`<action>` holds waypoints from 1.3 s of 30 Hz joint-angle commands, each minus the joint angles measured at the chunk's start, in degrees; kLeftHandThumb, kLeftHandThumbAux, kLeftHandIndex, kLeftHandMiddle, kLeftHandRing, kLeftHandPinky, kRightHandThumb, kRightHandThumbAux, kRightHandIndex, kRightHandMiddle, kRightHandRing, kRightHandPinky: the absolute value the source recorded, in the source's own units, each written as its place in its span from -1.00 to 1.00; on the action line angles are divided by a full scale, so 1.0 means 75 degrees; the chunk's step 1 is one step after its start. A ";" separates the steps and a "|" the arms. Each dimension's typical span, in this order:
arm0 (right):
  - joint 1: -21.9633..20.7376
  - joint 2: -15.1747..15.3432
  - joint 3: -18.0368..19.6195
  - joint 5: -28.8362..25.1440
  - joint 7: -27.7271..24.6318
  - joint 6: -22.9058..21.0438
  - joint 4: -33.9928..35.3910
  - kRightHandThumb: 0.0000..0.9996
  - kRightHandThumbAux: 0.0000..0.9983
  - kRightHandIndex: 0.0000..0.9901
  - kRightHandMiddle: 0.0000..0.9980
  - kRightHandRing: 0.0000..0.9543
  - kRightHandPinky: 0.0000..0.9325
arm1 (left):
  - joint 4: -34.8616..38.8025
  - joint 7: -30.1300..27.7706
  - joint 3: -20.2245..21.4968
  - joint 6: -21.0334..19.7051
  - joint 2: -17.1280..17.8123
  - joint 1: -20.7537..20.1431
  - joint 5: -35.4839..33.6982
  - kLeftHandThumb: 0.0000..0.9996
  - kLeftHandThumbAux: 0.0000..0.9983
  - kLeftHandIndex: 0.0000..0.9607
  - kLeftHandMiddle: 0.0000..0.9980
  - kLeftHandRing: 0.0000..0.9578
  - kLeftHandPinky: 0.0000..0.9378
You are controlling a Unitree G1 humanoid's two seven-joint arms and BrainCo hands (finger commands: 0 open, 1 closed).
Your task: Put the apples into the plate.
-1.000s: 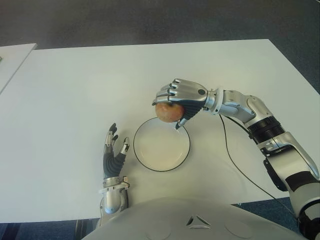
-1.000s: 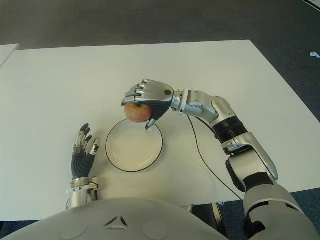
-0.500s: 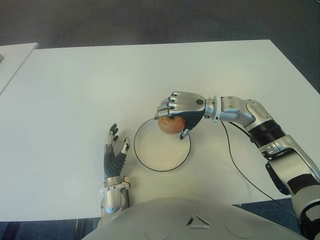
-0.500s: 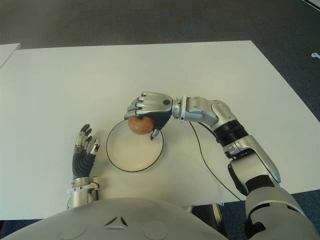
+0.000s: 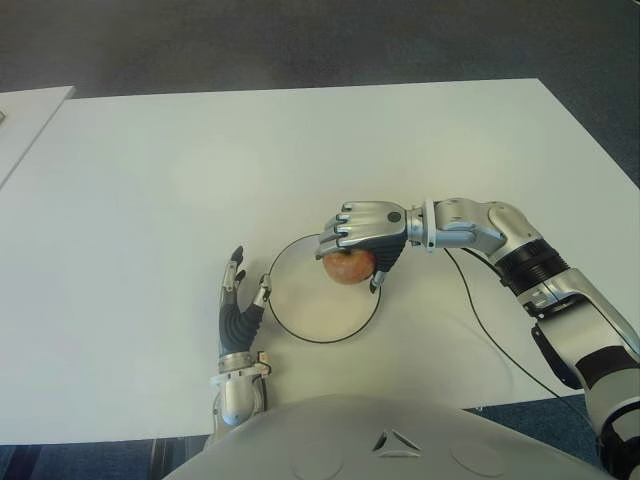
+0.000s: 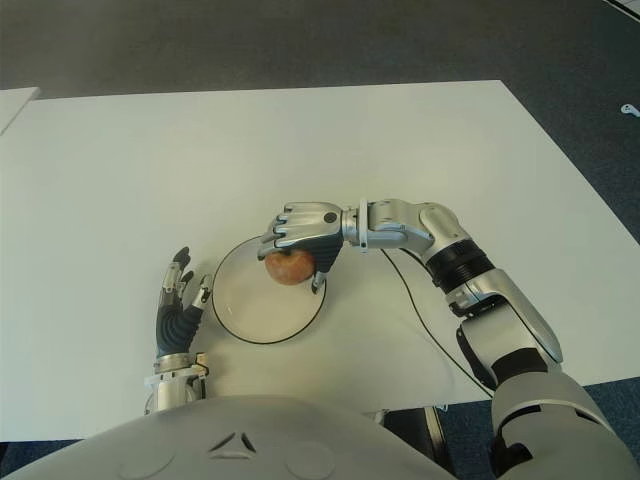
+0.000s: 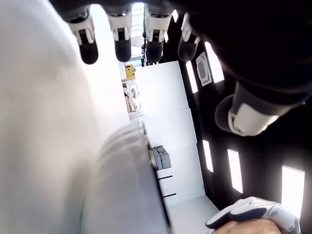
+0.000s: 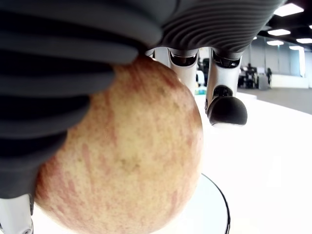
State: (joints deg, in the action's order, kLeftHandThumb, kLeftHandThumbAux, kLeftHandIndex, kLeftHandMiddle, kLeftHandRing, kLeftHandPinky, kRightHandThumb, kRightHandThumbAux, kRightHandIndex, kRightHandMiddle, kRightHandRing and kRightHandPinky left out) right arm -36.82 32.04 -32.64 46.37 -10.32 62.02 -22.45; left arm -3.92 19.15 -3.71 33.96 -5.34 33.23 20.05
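- Carrying the apple [image 5: 348,266] in curled fingers, the right hand [image 5: 362,232] has dropped from the plate's [image 5: 300,322] 12 o'clock rim to over its bowl; release looks imminent.
- Left hand [image 5: 238,306], fingers spread and empty, has shifted closer, now at the plate's 9 o'clock edge.

Robot arms and hands, seen from the head camera

Right hand [image 5: 362,232]: reaching in from the robot's right on a bent arm, palm facing down, fingers curling in a closed grasp. Left hand [image 5: 238,305]: showing close to the torso, pointing forward, fingers spreading, holding nothing.
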 commanded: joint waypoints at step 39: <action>-0.0269 -0.1256 -0.1244 -0.0810 -0.2552 -0.0769 -0.1153 0.42 0.43 -0.11 0.49 0.50 0.37 | 0.0470 0.1442 -0.0971 -0.0836 -0.0015 -0.0079 0.1668 -1.00 0.17 -0.77 -0.85 -0.84 -0.77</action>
State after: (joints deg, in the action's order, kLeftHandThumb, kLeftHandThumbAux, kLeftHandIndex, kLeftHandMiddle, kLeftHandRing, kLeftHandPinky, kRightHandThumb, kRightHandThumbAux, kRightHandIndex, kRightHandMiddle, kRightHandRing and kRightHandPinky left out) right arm -39.25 23.27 -40.59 38.16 -29.37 56.80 -30.24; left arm 0.04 29.55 -10.39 29.22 -5.31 32.83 31.85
